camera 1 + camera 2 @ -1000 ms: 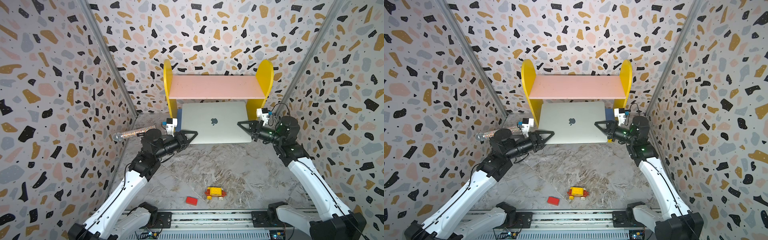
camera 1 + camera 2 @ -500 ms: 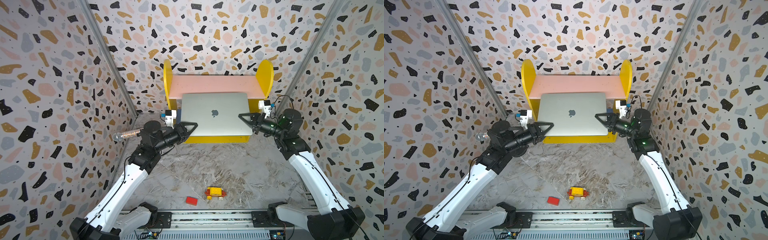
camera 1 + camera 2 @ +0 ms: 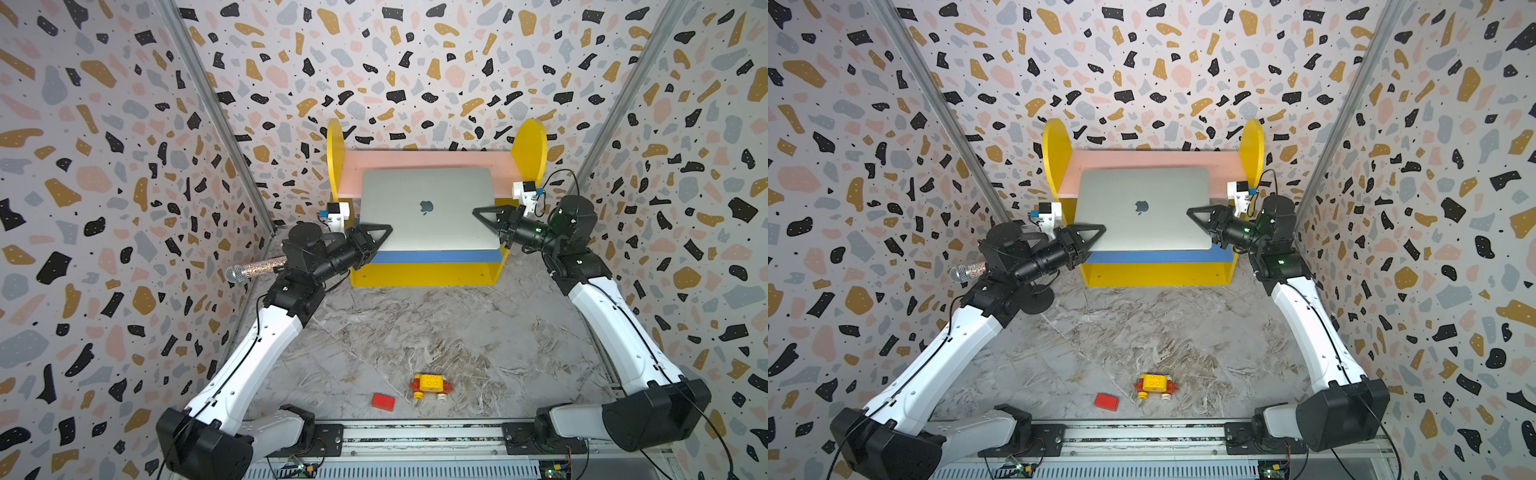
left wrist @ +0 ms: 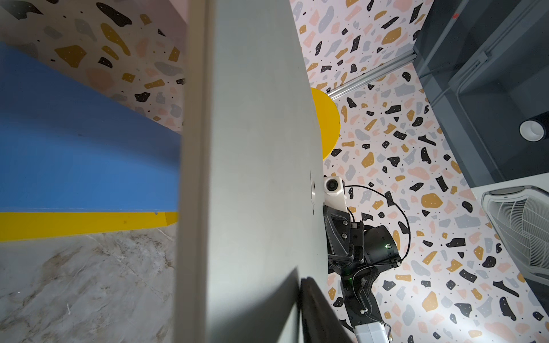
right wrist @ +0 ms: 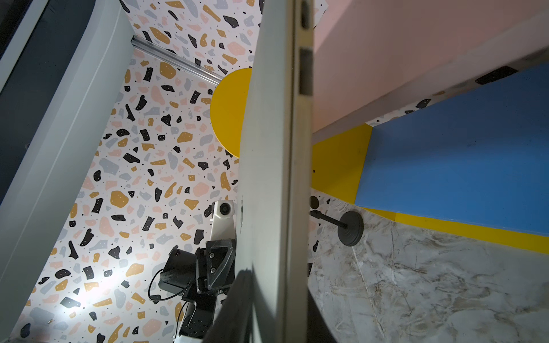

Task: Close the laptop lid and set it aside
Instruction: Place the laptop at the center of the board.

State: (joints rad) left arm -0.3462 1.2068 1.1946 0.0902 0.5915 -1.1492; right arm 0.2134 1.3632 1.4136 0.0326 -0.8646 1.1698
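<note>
The silver-grey laptop [image 3: 428,224] [image 3: 1142,228] hangs level in the air in front of the shelf, in both top views. The laptop lid [image 3: 424,187] [image 3: 1138,185] is down flat on the base, logo facing up. My left gripper [image 3: 376,235] [image 3: 1090,235] is shut on its left edge near the front corner. The right gripper [image 3: 488,216] [image 3: 1202,216] is shut on its right edge. In the left wrist view the laptop [image 4: 261,148] fills the middle, with one black finger [image 4: 315,311] lying on the lid. The right wrist view shows the laptop [image 5: 267,148] edge-on between two fingers [image 5: 237,306].
A yellow shelf [image 3: 424,276] with a pink top board [image 3: 419,160] and a blue lower board [image 3: 432,255] stands at the back wall. A microphone [image 3: 253,268] on a stand is at the left. A yellow toy car [image 3: 430,384] and a red block [image 3: 383,401] lie near the front.
Both arms have raised the shut laptop from low in front of the shelf's blue board up to the height of the pink board. The grips have not changed.
</note>
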